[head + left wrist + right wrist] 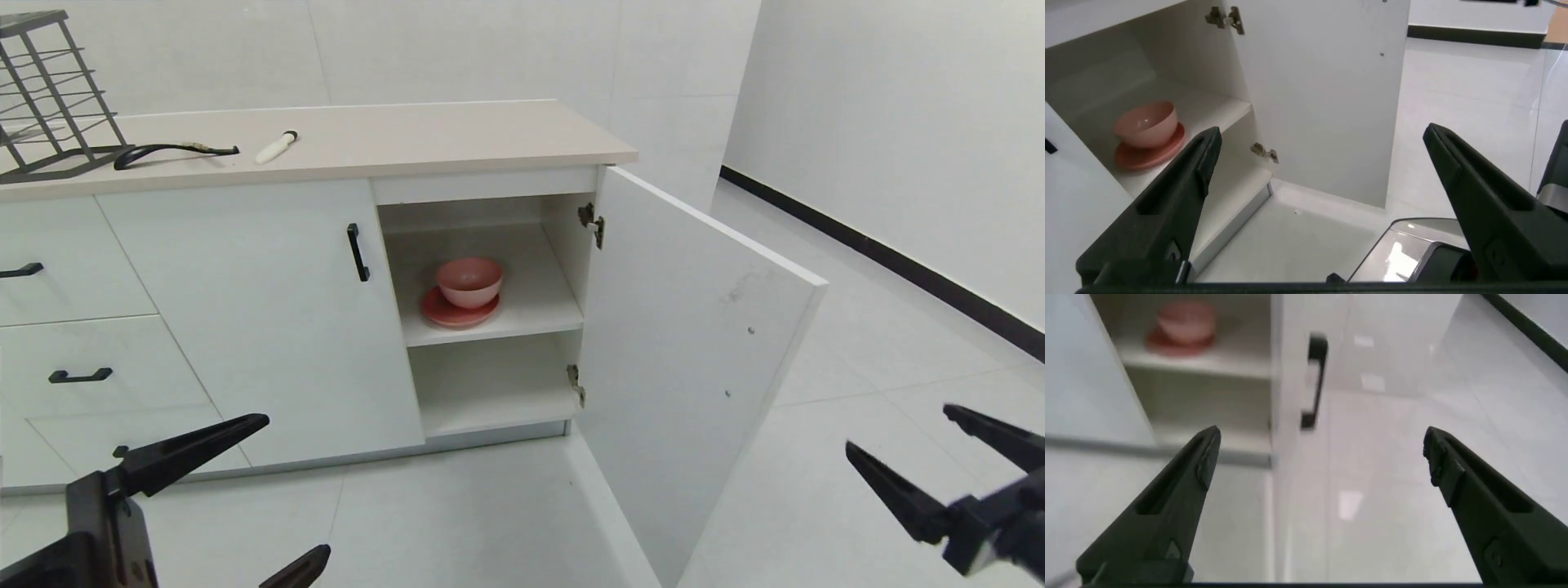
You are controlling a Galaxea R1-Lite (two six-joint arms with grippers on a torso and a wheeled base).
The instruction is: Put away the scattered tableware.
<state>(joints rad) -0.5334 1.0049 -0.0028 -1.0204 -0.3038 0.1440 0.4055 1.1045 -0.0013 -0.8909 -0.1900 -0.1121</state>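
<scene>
Ahead, open cabinet door (694, 343) between left claw (295, 486) and right claw (898, 428) — both wide, empty — ladle (163, 150) on countertop (449, 135).

**Kitchen bench and cupboard: positions of contents**

Bench (424, 135), top: wire rack (49, 90) at the left end. A long-handled utensil (171, 150) lies just beside the rack on its right. A short-handled utensil (276, 147) lies right of that, near but apart.

Under the bench: drawers (73, 269) at the left, closed door (269, 327) in the middle, open cupboard at the right end. Its open door (694, 343) hangs from the right wall and swings out forward.

Upper shelf (535, 314): plate (441, 316) near the front edge, left of centre, with a bowl (469, 282) standing on it.

Left gripper (295, 486) is low before the closed door. Right gripper (898, 428) is low, right of the open door.
</scene>
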